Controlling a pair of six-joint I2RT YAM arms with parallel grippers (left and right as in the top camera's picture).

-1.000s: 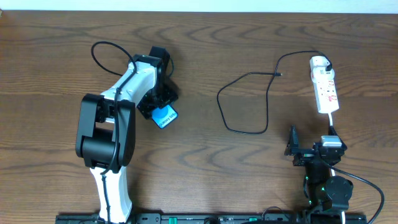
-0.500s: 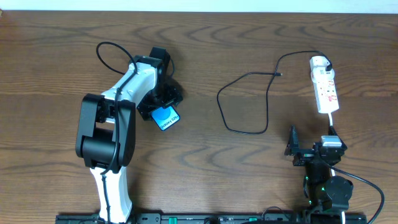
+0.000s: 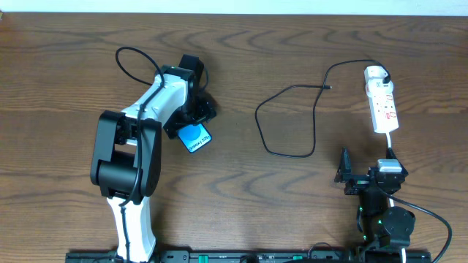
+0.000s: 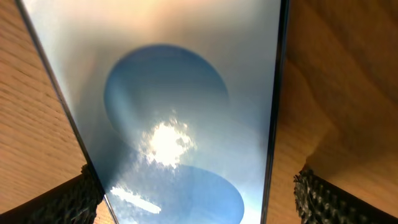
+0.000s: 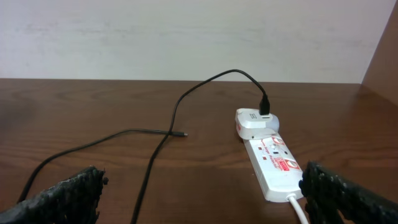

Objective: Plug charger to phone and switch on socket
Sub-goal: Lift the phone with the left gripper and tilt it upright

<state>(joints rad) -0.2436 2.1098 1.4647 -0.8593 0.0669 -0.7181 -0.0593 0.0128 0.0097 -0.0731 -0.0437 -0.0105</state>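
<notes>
A dark wooden desk (image 3: 66,66) runs up to a pale wall, and the work is split across its two halves. The left arm is stretched out so that the left fingers (image 4: 68,199) straddle the phone (image 3: 194,137), whose blue end pokes out beneath them in the overhead view. In the left wrist view the lit screen fills the space between the two pads. One pad sits touching or just beside a long edge, while bare wood shows between the other pad and the opposite edge. The fingers are therefore spread around the phone rather than clamped on it, probably lined up to grip it by its long sides.

The right fingers (image 5: 62,199) are spread wide and hold nothing, well above the desk. The socket (image 3: 383,106) lies just ahead of them, with its white cord running back toward them. That probably makes the switches a short reach. The cable (image 3: 256,117) already runs from a white adapter (image 5: 255,123) at the socket's far end. It loops over the desk, and its plug (image 5: 180,134) lies loose ahead of the right fingers, well apart from the phone. Phone and plug have yet to be brought together.
</notes>
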